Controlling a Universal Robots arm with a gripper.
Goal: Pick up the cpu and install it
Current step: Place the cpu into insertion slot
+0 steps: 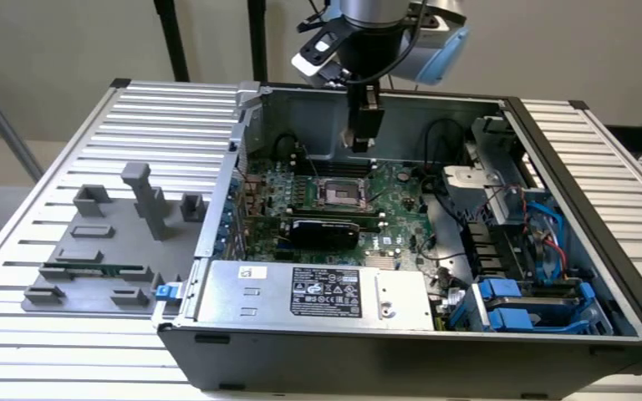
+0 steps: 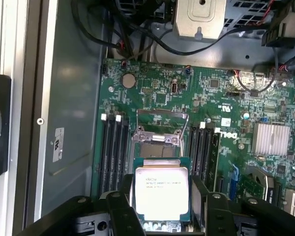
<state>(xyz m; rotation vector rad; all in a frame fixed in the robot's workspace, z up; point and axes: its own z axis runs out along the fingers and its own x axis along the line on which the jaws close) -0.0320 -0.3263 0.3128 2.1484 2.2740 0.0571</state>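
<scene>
The gripper (image 2: 160,209) pinches the cpu (image 2: 161,191) by its side edges — flat, to suit the open socket (image 2: 160,145) just beyond its fingertips.

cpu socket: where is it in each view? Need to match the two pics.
Exterior view: the cpu socket is the dark square in the middle of the board, just below the gripper in the picture.
Wrist view: the cpu socket lies between two banks of black memory slots, partly behind the cpu held in the jaws.
Shared landmark: the green motherboard.
</scene>
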